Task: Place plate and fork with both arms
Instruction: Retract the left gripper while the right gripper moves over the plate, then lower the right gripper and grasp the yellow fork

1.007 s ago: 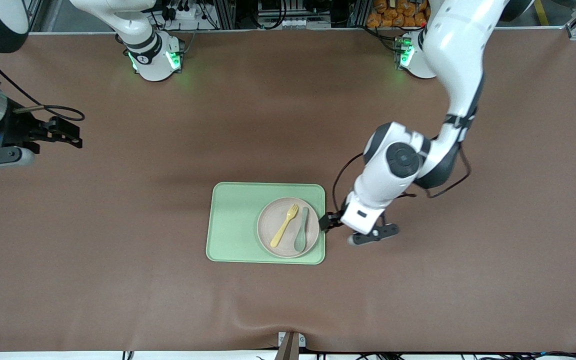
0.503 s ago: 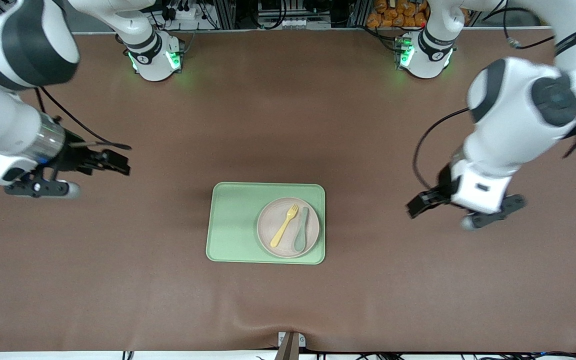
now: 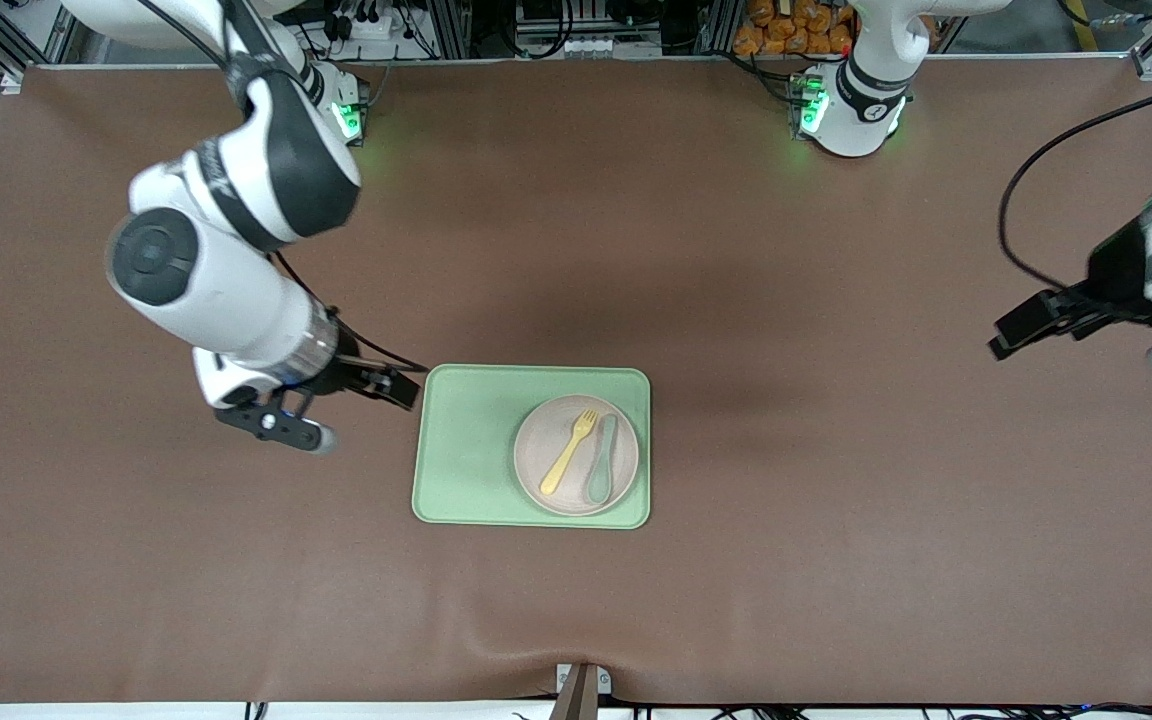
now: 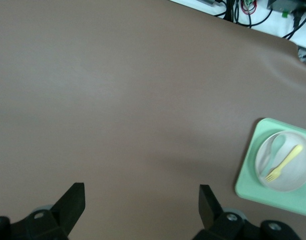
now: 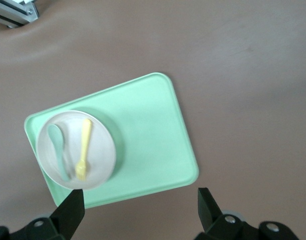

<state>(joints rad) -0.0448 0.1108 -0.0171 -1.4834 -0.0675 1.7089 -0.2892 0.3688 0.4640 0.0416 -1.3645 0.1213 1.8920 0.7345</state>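
Observation:
The off-white plate [image 3: 542,445] sits on the light-green tray [image 3: 466,450], at the tray's end toward the left arm. The pale-yellow fork [image 3: 569,451] lies on the plate beside a grey-green spoon [image 3: 601,458]. My right gripper [image 3: 404,388] is open and empty, well above the table just off the tray's edge at the right arm's end. Its wrist view shows the tray [image 5: 153,135], the plate [image 5: 100,150] and the fork [image 5: 84,149] ahead of the open right gripper [image 5: 140,202]. My left gripper [image 3: 1014,338] is open and empty over bare table toward the left arm's end; its wrist view shows the plate [image 4: 293,176].
The brown table mat [image 3: 836,560] spreads round the tray. The arms' green-lit bases [image 3: 841,105] stand along the table's edge farthest from the front camera. A small bracket [image 3: 581,685] sits at the nearest edge.
The right arm has swung in from its end of the table up to the tray's edge. The left arm has pulled away from the tray toward its own end. Plate, fork and spoon have not moved.

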